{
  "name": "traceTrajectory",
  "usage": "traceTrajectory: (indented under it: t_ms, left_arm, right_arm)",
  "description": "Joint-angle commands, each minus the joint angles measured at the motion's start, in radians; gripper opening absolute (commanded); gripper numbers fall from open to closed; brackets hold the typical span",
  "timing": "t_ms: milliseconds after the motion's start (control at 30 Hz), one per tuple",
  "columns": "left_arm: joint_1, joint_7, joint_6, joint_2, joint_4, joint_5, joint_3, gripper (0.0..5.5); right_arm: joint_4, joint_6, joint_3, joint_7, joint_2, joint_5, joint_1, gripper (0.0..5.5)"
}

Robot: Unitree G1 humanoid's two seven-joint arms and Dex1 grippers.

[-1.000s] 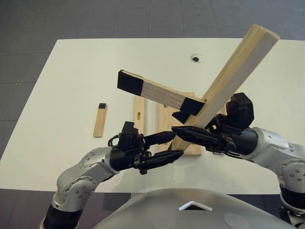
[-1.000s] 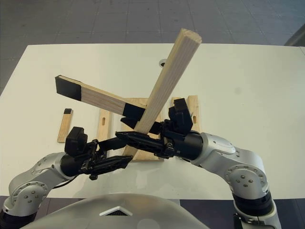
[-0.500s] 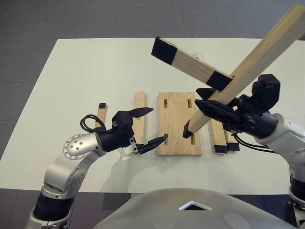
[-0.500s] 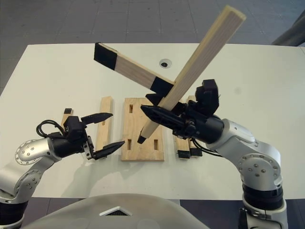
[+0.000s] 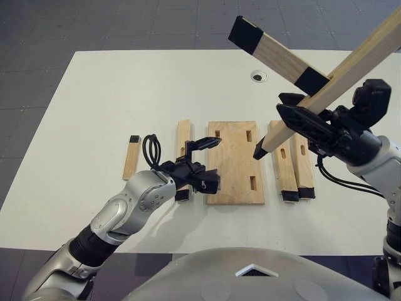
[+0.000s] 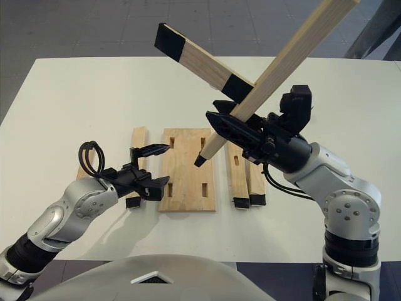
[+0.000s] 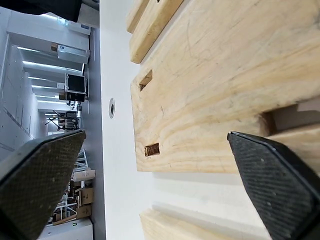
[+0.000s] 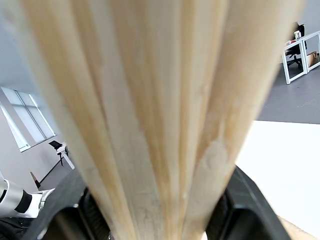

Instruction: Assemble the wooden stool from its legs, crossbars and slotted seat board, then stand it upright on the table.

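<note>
The slotted seat board (image 5: 237,164) lies flat at the table's middle. My right gripper (image 5: 294,116) is shut on a long pale leg (image 5: 352,63), held tilted in the air above the board's right side. A black-ended crossbar (image 5: 273,54) is joined to that leg and sticks up to the left. My left gripper (image 5: 211,164) is open low at the board's left edge, beside a leg (image 5: 182,143) lying on the table. In the left wrist view the seat board (image 7: 210,85) and its slots lie between the two fingertips (image 7: 47,175).
Two more legs (image 5: 289,168) lie side by side right of the board. A short black-tipped crossbar (image 5: 131,158) lies at the left. A round cable hole (image 5: 257,76) sits at the table's far side. The white table (image 5: 88,106) is bare at its left edge.
My right gripper has moved the leg and crossbar to the right in the air. My left gripper let go, opened, and moved to the board's left edge.
</note>
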Motion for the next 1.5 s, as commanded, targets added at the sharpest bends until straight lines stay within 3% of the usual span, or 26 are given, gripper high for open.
traceTrajectory:
  t_ms: [33, 433, 633, 1500]
  left_arm:
    - [0.01, -0.069, 0.005, 0.043, -0.039, 0.03, 0.059, 5.27]
    - [0.069, -0.147, -0.004, -0.022, -0.166, -0.02, 0.101, 5.27]
    - [0.091, -0.175, -0.023, -0.042, -0.164, -0.012, 0.068, 5.27]
    - [0.193, -0.281, -0.129, 0.025, -0.167, 0.03, 0.055, 5.27]
  right_arm:
    - [-0.021, 0.007, -0.008, -0.013, 0.011, 0.005, -0.003, 2.03]
    - [-0.022, 0.011, 0.011, -0.016, 0.034, -0.018, 0.009, 2.03]
    - [-0.019, 0.009, 0.024, -0.009, 0.042, -0.031, 0.014, 2.03]
    - [-0.016, 0.01, 0.034, -0.015, 0.07, -0.054, 0.018, 2.03]
